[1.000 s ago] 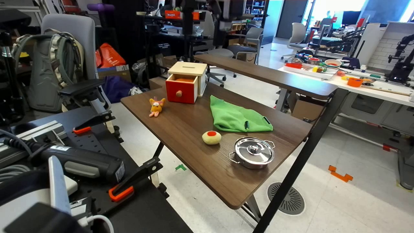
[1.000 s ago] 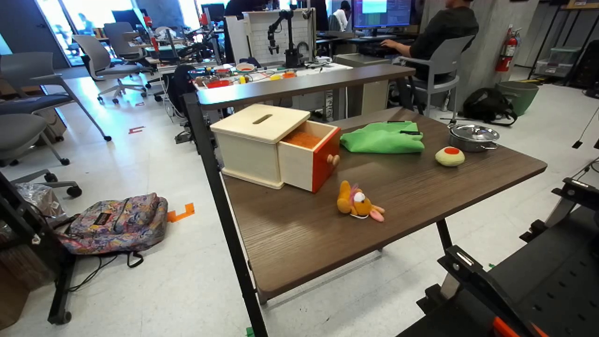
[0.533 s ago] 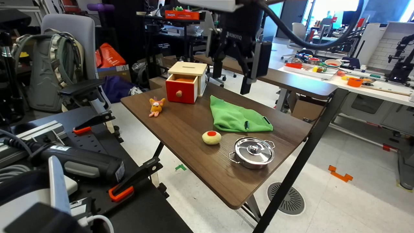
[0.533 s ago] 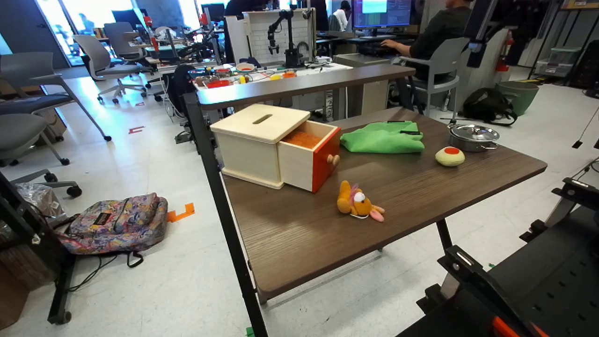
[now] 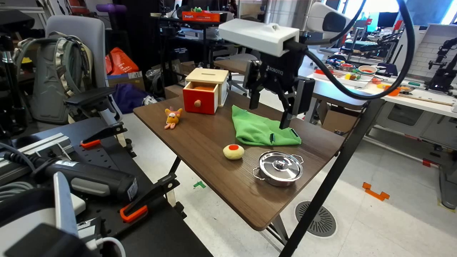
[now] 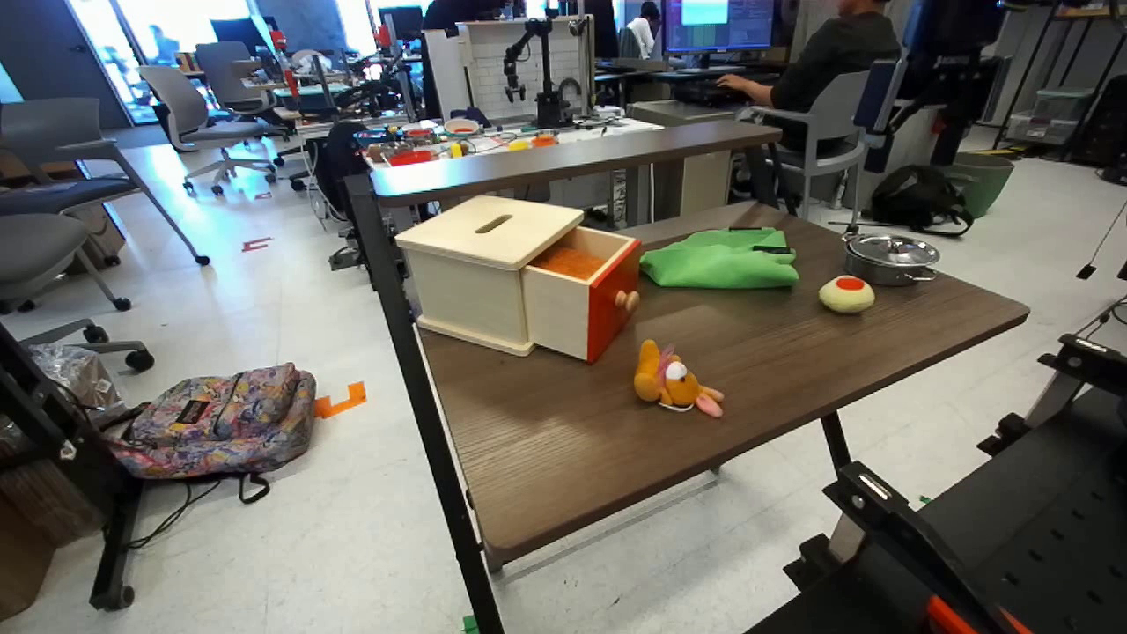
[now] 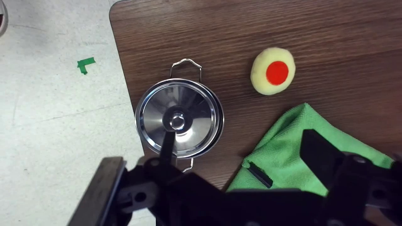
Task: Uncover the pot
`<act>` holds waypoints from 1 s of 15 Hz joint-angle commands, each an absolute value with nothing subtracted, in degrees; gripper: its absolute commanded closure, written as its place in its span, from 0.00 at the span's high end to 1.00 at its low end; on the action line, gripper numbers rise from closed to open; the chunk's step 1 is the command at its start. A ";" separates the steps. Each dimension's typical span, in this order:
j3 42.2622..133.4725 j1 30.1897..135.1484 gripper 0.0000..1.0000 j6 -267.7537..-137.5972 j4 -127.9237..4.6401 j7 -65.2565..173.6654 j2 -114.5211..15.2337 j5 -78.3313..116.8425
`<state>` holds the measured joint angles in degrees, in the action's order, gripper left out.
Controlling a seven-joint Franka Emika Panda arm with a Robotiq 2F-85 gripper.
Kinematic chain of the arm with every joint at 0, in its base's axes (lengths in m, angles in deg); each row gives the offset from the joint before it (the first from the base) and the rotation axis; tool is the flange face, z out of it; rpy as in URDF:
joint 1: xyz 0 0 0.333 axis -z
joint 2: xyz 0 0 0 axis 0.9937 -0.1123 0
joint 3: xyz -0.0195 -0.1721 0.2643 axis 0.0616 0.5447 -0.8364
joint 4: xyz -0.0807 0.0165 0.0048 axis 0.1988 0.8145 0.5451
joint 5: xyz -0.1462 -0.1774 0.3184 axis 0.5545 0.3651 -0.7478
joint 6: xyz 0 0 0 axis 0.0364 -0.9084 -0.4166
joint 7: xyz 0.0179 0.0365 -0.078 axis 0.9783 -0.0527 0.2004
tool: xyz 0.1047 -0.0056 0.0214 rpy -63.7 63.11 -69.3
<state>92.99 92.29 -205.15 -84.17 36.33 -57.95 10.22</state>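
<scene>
In an exterior view, the Robotiq gripper hangs above the brown wooden table, its jaws pointing down and parted wide. The small shiny steel pot stands upright near the table's corner, with the round metal lid on it, knob uppermost. Just beside the pot sits a pale yellow, red-spotted plush toy; a crumpled green cloth lies near both. At the far end, a light wood box has its red-fronted drawer partway out, and an orange plush animal lies near the table's edge.

In an exterior view, the covered pot stands beyond the yellow toy, well apart from the box. Orange material shows inside the drawer. A person in dark clothes sits before a monitor in the background.

In the wrist view, the lid is seen from above, a crescent of the pot's rim showing along its right side. One fingertip overlaps the lid near the knob; the other overlaps the green cloth.
</scene>
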 commanded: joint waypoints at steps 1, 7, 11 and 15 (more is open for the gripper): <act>91.58 93.48 1.00 -207.11 -84.47 37.58 -58.15 11.29; 91.94 93.79 1.00 -208.98 -82.58 40.34 -61.49 11.29; 92.29 94.16 1.00 -211.29 -81.42 42.76 -64.17 11.36; 92.16 94.98 1.00 -212.15 -79.79 43.62 -66.90 11.29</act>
<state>92.75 93.87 -211.08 -82.10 42.06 -64.41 10.27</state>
